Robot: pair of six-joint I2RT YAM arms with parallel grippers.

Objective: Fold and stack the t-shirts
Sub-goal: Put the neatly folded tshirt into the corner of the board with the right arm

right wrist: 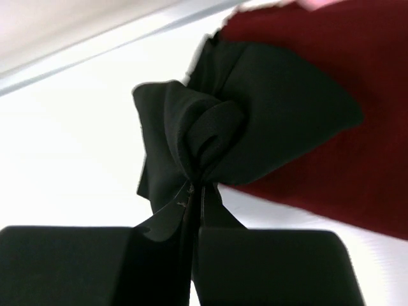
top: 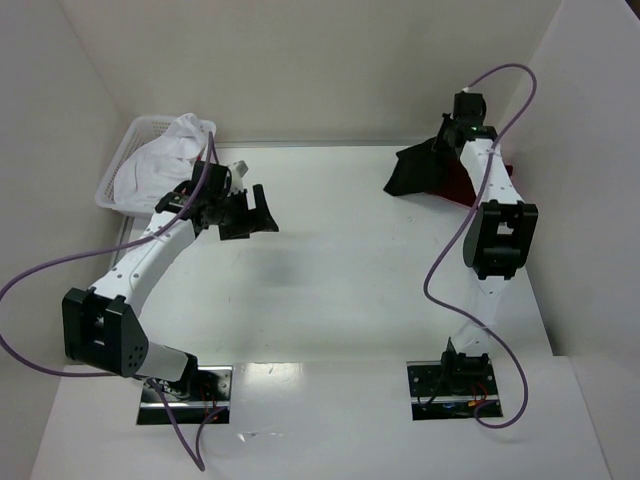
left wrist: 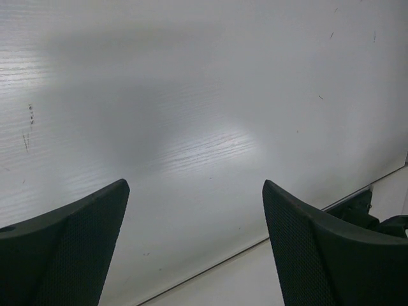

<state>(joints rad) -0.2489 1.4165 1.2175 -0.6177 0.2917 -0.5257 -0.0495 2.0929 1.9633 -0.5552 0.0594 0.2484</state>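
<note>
A black t-shirt (top: 418,170) hangs bunched at the back right of the table, partly over a dark red t-shirt (top: 458,187). My right gripper (top: 447,143) is shut on the black t-shirt (right wrist: 255,121), its cloth pinched between the jaws, with the dark red t-shirt (right wrist: 357,159) behind it. A white t-shirt (top: 165,160) lies crumpled in the basket at the back left. My left gripper (top: 248,213) hovers open over bare table just right of the basket, and the left wrist view shows nothing between its fingers (left wrist: 83,242).
The white plastic lattice basket (top: 118,170) stands at the back left against the wall. White walls close in the table at the back and both sides. Purple cables loop from both arms.
</note>
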